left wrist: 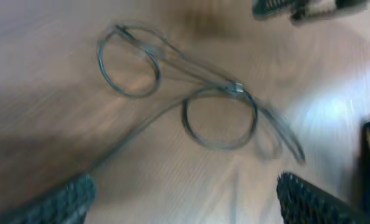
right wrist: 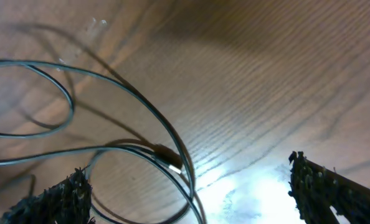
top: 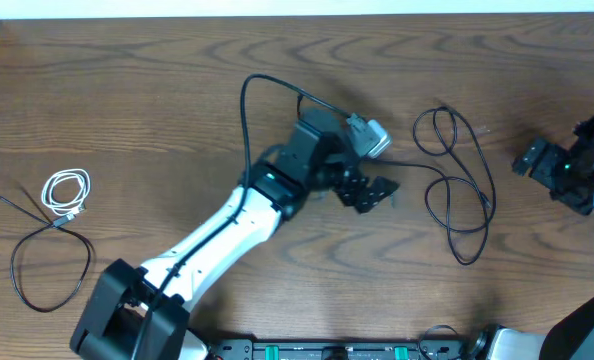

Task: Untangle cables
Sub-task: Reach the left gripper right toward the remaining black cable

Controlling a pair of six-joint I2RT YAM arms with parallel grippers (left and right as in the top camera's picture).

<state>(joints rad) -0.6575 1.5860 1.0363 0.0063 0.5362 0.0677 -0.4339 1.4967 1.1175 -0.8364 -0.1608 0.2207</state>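
A thin black cable (top: pixel 459 190) lies in loose overlapping loops on the wooden table, right of centre. One strand of it runs left towards my left gripper (top: pixel 370 192), which is open and empty just left of the loops. The blurred left wrist view shows the loops (left wrist: pixel 219 118) ahead of its open fingers (left wrist: pixel 188 205). My right gripper (top: pixel 549 168) is open at the right edge, just right of the loops. Its wrist view shows the strands and a small plug (right wrist: pixel 169 155) above its open fingers (right wrist: pixel 191 199). A coiled white cord (top: pixel 67 192) and another black cable (top: pixel 49 250) lie far left.
The left arm (top: pixel 227 225) stretches from the bottom left to the table's middle, with its own black lead arching above it (top: pixel 245 100). The right gripper shows at the top of the left wrist view (left wrist: pixel 297 7). The table's back edge (top: pixel 297 16) runs along the top.
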